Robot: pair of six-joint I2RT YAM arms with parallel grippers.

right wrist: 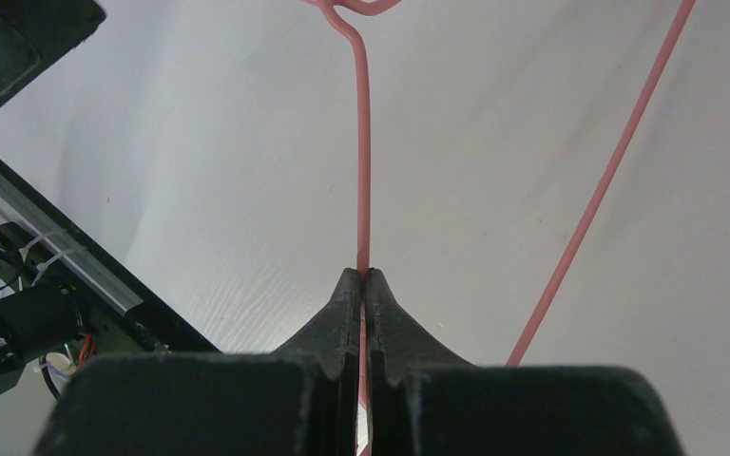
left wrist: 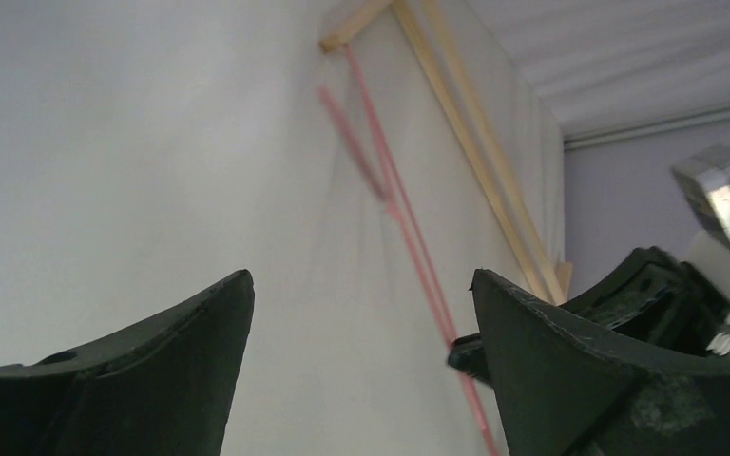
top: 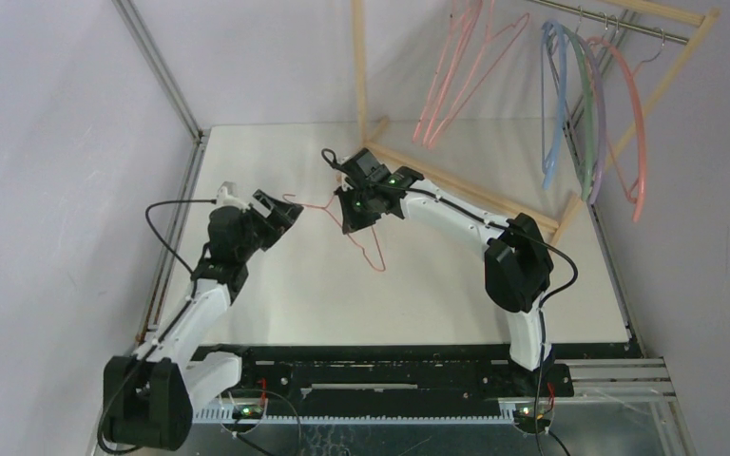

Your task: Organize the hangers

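The pink wire hanger (top: 366, 249) is hanging over the middle of the white table (top: 456, 294). In the top view its long axis is running slantwise, from the far left beside the left gripper (top: 285, 211) toward the near right, with one thin leg trailing off toward the near edge (which end carries the hook is too fine to make out from above). The right gripper (top: 352, 220) is clamping it near the middle. In the right wrist view the two fingers (right wrist: 342, 313) are pressing tight together on one straight strand of the hanger (right wrist: 362, 171), which is leading straight away from the tips to a bend at the top of the frame, while a second strand is crossing diagonally to the right. The left gripper (left wrist: 361, 275) is standing with its jaws wide apart and gripping nothing. Its wrist view is showing the pink wire (left wrist: 409, 228) passing in the gap between the fingers, touching neither, with the right gripper (left wrist: 665, 294) just beyond it. At the far side, the pale wooden rack (top: 361, 76) is carrying the rest on its metal rail (top: 618, 21): pink hangers (top: 456, 85) to the left, then the blue hanger (top: 553, 133), grey-green hanger (top: 585, 104), lilac hanger (top: 597, 133) and salmon hanger (top: 635, 114), all dangling hook-up with their bodies pointing down.
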